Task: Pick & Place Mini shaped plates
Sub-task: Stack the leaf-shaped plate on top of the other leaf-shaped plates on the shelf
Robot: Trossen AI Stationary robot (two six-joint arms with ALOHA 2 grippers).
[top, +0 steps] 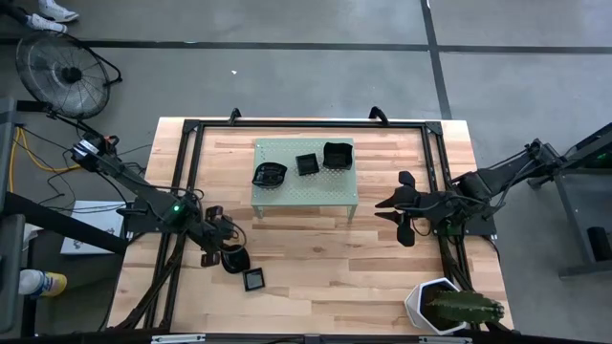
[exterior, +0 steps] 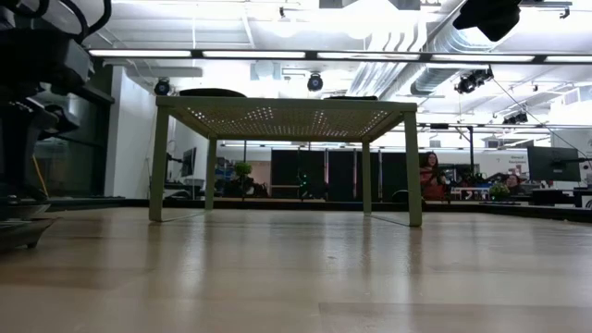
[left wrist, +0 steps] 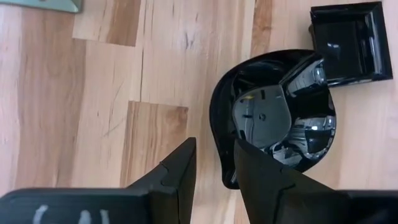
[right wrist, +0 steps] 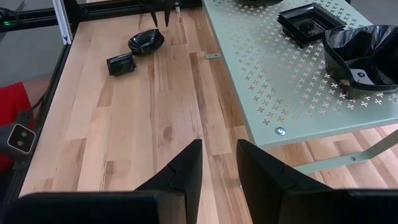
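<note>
A round glossy black mini plate [left wrist: 273, 112] lies on the wooden table near its left front [top: 234, 259]. A square mini plate [left wrist: 348, 43] lies just beside it. My left gripper [left wrist: 214, 142] points steeply down at the round plate's edge, open, with one finger over the bowl and one outside the rim [left wrist: 219, 168]. Three more black plates [top: 270, 175] [top: 307, 163] [top: 338, 155] rest on the pale green perforated stand [top: 306, 191]. My right gripper [top: 381, 210] hangs open in the air to the right of the stand, holding nothing [right wrist: 219, 143]. My left gripper straddles the round plate's rim [left wrist: 219, 168] from above, slanting down. One finger [left wrist: 261, 180] stands over the plate's inside and the other [left wrist: 177, 168] outside it. I cannot tell whether either finger touches the plate, which lies flat on the table.
A white hexagonal pot with a cactus [top: 435, 304] stands at the near right corner. Black frame rails [top: 306, 122] run along the table's far and side edges. Bare wood lies between the stand and the near edge.
</note>
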